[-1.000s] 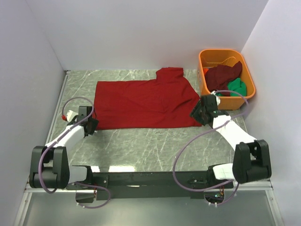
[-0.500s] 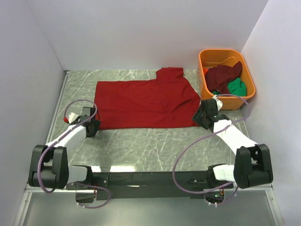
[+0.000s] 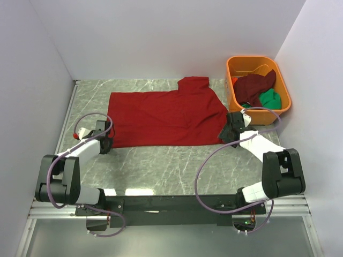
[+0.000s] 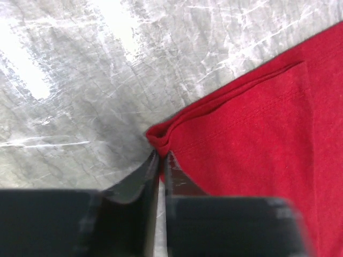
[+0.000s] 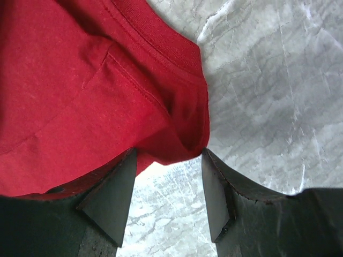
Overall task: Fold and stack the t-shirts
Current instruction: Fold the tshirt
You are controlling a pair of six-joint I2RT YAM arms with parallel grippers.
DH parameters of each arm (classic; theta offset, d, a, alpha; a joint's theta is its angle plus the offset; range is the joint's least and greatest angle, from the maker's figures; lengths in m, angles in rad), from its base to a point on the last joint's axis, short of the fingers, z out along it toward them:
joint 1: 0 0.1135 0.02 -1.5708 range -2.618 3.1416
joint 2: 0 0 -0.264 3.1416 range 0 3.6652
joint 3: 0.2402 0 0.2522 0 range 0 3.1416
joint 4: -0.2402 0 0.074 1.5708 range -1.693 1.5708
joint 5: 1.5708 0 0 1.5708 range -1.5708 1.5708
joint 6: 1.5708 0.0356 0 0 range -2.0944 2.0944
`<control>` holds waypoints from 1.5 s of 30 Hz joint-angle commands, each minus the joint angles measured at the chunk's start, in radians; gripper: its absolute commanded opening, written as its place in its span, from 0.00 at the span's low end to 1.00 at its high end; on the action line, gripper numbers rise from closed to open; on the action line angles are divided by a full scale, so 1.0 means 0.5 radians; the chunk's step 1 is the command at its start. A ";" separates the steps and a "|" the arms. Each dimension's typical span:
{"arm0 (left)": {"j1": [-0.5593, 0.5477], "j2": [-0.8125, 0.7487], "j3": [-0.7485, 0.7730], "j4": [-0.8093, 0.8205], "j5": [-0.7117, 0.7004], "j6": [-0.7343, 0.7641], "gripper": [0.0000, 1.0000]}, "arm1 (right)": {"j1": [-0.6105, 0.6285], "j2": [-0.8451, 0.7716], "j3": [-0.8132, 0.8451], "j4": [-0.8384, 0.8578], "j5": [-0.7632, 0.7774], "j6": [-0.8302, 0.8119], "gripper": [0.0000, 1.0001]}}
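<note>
Standing by the worktop (image 3: 177, 166), I see the red t-shirt (image 3: 166, 115) spread flat across the middle, one sleeve poking toward the back wall. The maroon t-shirt (image 3: 256, 85) and the green t-shirt (image 3: 270, 99) are heaped in the orange tub (image 3: 252, 58) at the far right corner, so no stacking has begun.

The left tool (image 4: 161, 158) is down at the shirt's near left corner, narrowed to a slit on the very tip of the cloth. The right tool (image 5: 166, 198) is at the near right corner with its fingers standing wide. A loose dip of red cloth hangs between them, touching neither (nothing is gripped on that side).

My worry is the left bite. It has only the last bit of the corner, and the cloth there lies in two layers. A lift could pull the tip straight out, or take the top layer alone and leave the lower one on the marble, giving a crooked fold.

On the right, the cloth between the fingers is a curled, stitched edge rather than a flat corner. Closing on it could catch just that roll, which may unroll and slip. If the left side rises while the right one is open, the shirt would likely drag askew across the worktop. The right arm also works close beside the tub, so a wide swing might nudge it.
</note>
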State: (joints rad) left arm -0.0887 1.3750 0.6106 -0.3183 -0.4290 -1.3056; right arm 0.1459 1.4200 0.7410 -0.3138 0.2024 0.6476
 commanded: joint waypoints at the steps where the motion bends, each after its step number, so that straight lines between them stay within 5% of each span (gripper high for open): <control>1: -0.004 0.036 0.024 -0.026 -0.075 -0.021 0.05 | -0.013 0.047 0.070 0.075 0.077 0.006 0.58; 5: 0.002 0.027 0.046 -0.099 -0.130 -0.024 0.01 | -0.016 0.096 0.073 0.088 0.059 0.006 0.53; 13: 0.088 -0.090 0.067 -0.296 -0.203 -0.024 0.01 | -0.013 -0.033 0.024 0.008 0.068 -0.022 0.11; 18: 0.171 -0.225 0.016 -0.419 -0.201 -0.070 0.01 | -0.010 -0.263 -0.025 -0.124 0.022 -0.037 0.00; 39: 0.343 -0.970 -0.147 -0.897 -0.216 -0.165 0.02 | 0.027 -1.570 -0.341 -0.789 -0.454 0.174 0.00; 41: 0.343 -1.013 -0.175 -0.913 -0.201 -0.187 0.11 | 0.030 -1.659 -0.332 -0.830 -0.442 0.230 0.09; 42: 0.343 -1.029 -0.199 -0.922 -0.194 -0.202 0.27 | 0.027 -1.677 -0.313 -0.869 -0.435 0.224 0.26; 45: 0.343 -1.090 -0.196 -0.928 -0.179 -0.190 0.60 | 0.030 -1.714 -0.249 -0.958 -0.408 0.196 0.52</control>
State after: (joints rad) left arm 0.0776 0.8639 0.5117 -0.7624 -0.4904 -1.3827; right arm 0.1585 0.5880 0.5678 -0.7315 -0.0166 0.7448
